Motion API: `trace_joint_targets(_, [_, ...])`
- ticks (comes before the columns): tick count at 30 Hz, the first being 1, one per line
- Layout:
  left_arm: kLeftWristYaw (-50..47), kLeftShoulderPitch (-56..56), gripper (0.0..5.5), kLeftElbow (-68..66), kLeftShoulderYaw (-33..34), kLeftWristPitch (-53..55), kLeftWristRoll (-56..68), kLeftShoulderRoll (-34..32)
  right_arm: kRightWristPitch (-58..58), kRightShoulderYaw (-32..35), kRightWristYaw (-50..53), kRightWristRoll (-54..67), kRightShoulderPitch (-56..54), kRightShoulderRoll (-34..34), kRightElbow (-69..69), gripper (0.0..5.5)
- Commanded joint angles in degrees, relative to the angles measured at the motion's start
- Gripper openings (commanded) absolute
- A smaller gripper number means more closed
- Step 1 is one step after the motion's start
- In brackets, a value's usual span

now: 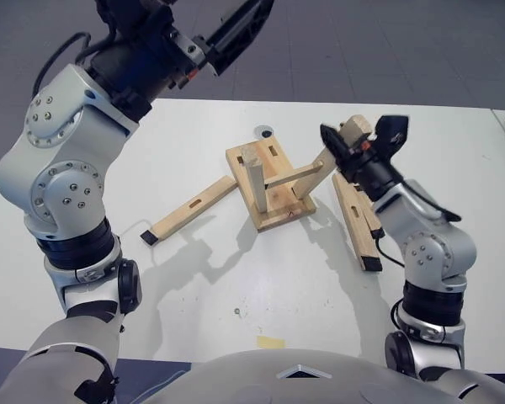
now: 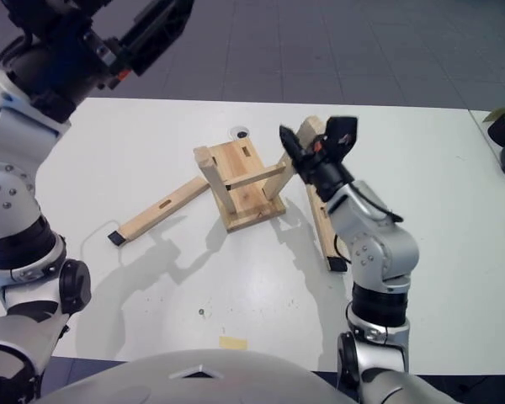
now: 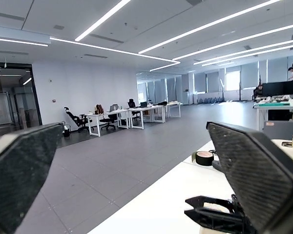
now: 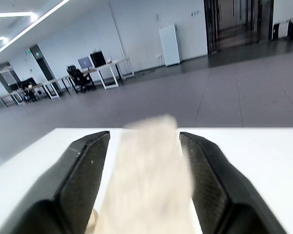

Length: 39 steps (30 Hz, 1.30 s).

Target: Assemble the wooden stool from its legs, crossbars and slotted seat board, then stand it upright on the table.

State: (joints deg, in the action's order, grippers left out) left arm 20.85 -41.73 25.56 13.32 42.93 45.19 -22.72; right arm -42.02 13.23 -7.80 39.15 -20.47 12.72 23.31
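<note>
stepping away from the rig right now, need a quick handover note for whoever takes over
Left gripper: jaws open, empty, raised over the table's far left side.
Right gripper: jaws opening around a tilted leg at the seat board's right side.
Done: the board lies flat; an upright leg stands on it, and a crossbar spans to the tilted leg.
Left: seat that leg, add the loose leg left of the board and the two pieces on the right, then stand the stool up.

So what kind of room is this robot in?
Most likely a big open-plan office. You can see rows of desks with office chairs, long strip lights on the ceiling, and grey floor around the white table where the right hand is releasing a stool leg.
</note>
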Motion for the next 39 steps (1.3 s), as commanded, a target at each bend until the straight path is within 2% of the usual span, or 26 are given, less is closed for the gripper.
trace_joint_targets(1, [-1.4,-1.8,5.4,-0.4,0.8,-0.4,1.0,0.0,0.7,7.3,0.7,6.0,-13.9,3.9,-2.9,3.4])
trace_joint_targets(6, [-3.1,-3.0,5.4,0.7,0.3,-0.8,2.2,0.5,3.2,10.2,2.1,9.3,-27.8,5.4,-8.1,4.26])
trace_joint_targets(9, [-3.5,-1.9,5.4,0.8,-1.0,-1.4,1.1,0.6,2.0,8.2,2.9,10.1,-25.9,2.6,-9.8,4.76])
trace_joint_targets(10, [-3.6,-1.6,5.4,0.8,-1.4,-1.6,1.0,0.8,1.3,5.5,2.7,8.4,-22.3,1.7,-10.8,4.9])
trace_joint_targets(12, [-4.5,-0.7,5.4,1.3,-1.4,-1.7,1.1,1.1,1.2,-7.5,1.5,-1.5,-9.3,0.9,-17.4,5.25])
trace_joint_targets(14, [-5.1,-0.5,5.4,1.9,-1.3,-1.5,1.8,1.3,1.8,-13.9,0.8,-6.7,-1.5,0.9,-19.4,5.37])
trace_joint_targets(18, [-6.4,1.4,5.4,2.8,-2.0,-1.0,2.6,2.3,4.0,-10.4,1.8,-4.8,-5.4,-2.9,-17.4,5.37])
trace_joint_targets(23, [-6.8,2.3,5.4,2.4,-3.5,-1.7,1.7,2.6,7.6,-5.3,2.6,-3.8,-13.1,-3.6,-17.4,5.37])
trace_joint_targets(27, [-7.3,3.9,5.4,-1.0,-2.9,-2.8,-4.7,-1.2,7.0,2.2,6.3,4.5,-17.1,-5.5,-11.4,5.37])
trace_joint_targets(31, [-9.7,4.7,5.4,-6.0,-0.8,-4.3,-12.1,-5.0,5.2,5.3,2.2,16.7,-18.3,-2.2,-0.1,5.37])
trace_joint_targets(33, [-10.2,5.6,5.4,-7.8,-0.6,-3.9,-13.9,-5.6,1.9,6.2,0.3,29.8,-14.5,-0.7,6.1,5.37])
trace_joint_targets(35, [-9.9,6.5,5.4,-8.4,-0.3,-2.8,-14.1,-5.9,-1.0,5.0,1.1,37.4,-7.0,0.4,10.2,5.37])
trace_joint_targets(39, [-8.1,8.1,5.4,-10.4,-2.1,-2.9,-17.1,-8.1,-7.3,-2.8,4.1,30.8,11.7,3.2,8.3,5.37])
